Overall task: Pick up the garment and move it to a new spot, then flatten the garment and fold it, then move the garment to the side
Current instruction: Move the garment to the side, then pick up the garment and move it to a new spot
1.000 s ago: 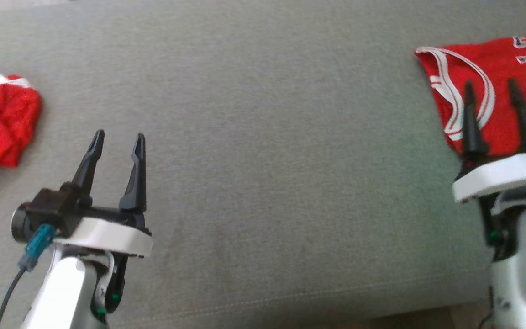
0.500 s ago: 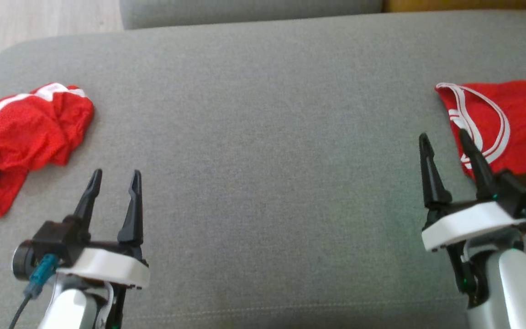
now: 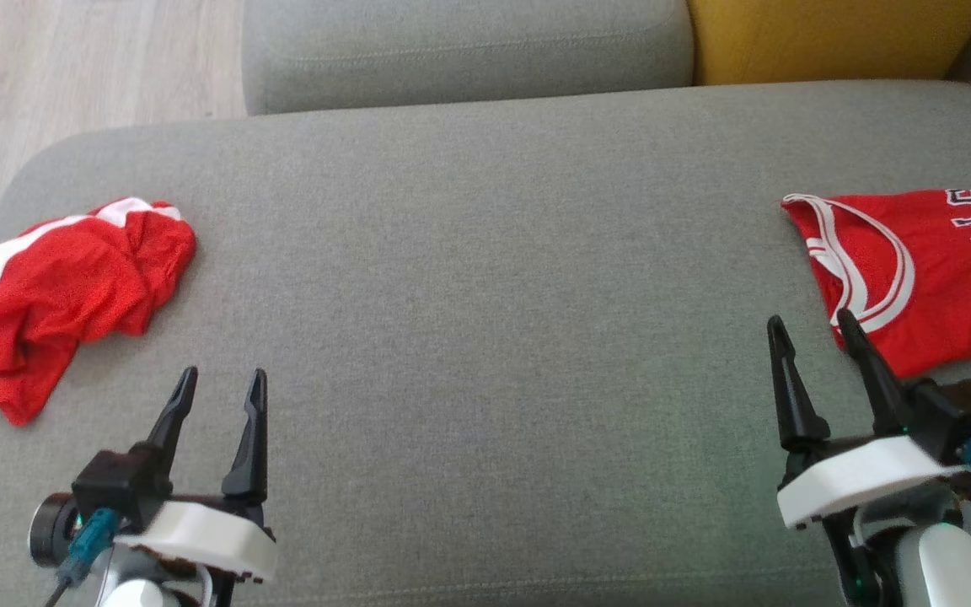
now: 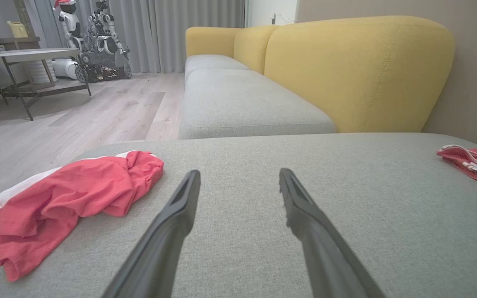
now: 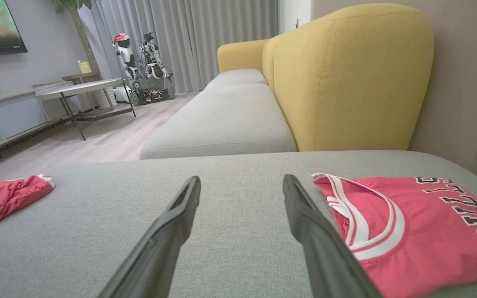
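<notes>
A crumpled red garment with white trim (image 3: 56, 295) lies at the left end of the grey sofa seat (image 3: 485, 253). It also shows in the left wrist view (image 4: 68, 198) and, small, in the right wrist view (image 5: 6, 196). A folded red jersey with white trim and lettering (image 3: 915, 270) lies flat at the right end (image 5: 412, 231). My left gripper (image 3: 223, 372) hovers open and empty, right of the crumpled garment (image 4: 239, 171). Near the jersey's left edge, my right gripper (image 3: 810, 317) is open with nothing between its fingers (image 5: 242, 178).
Behind the seat are a second grey cushion (image 3: 460, 51) and a yellow backrest (image 3: 831, 38). Wood floor (image 3: 72, 67) lies beyond the left end. A round table (image 4: 23, 56) and a parked robot (image 4: 93, 41) stand far off across the room.
The head camera has tilted up, bringing the far cushion and backrest into view. My right gripper has come back off the jersey to its left edge. Both grippers stay open.
</notes>
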